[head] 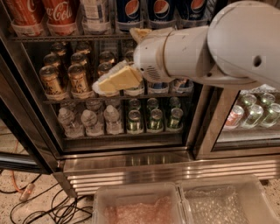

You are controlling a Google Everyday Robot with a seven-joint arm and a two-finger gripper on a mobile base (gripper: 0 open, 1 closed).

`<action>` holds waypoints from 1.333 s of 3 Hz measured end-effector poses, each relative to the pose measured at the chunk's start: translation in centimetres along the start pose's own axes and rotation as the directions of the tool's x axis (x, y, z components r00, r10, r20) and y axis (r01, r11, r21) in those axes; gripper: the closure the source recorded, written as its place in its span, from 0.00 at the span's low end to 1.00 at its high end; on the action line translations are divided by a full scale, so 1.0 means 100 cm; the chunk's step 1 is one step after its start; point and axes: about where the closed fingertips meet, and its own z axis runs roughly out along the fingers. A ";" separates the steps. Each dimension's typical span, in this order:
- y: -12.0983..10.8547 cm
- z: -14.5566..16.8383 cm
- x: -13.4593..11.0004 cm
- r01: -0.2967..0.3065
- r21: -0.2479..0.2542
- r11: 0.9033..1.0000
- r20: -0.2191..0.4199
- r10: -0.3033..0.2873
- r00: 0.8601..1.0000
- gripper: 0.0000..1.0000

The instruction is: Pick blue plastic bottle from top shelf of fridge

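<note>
The blue plastic bottle (93,13), clear with a pale label, stands on the top shelf (65,38) of the fridge (131,162). It sits between red Coca-Cola bottles (59,12) on its left and dark Pepsi bottles (131,9) on its right. My gripper (116,59) hangs in front of the middle rack, below and right of the bottle and apart from it. Its tan fingers (118,81) stand spread, open and empty. The white arm (218,48) covers the upper right of the fridge.
Brown cans (51,81) fill the middle rack. Small water bottles (89,120) and green cans (153,118) fill the lower one. A second cooler with cans (253,111) is at the right. Two plastic bins (140,205) sit in front, and cables (39,205) lie on the floor at left.
</note>
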 end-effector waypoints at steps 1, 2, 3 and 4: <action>-0.009 0.020 -0.023 -0.038 0.076 0.996 0.094 0.030 0.995 0.00; -0.015 0.034 -0.045 -0.084 0.106 0.991 0.168 0.065 0.984 0.00; -0.014 0.036 -0.049 -0.088 0.112 0.990 0.179 0.067 0.981 0.00; -0.014 0.038 -0.052 -0.098 0.115 0.989 0.198 0.074 0.977 0.00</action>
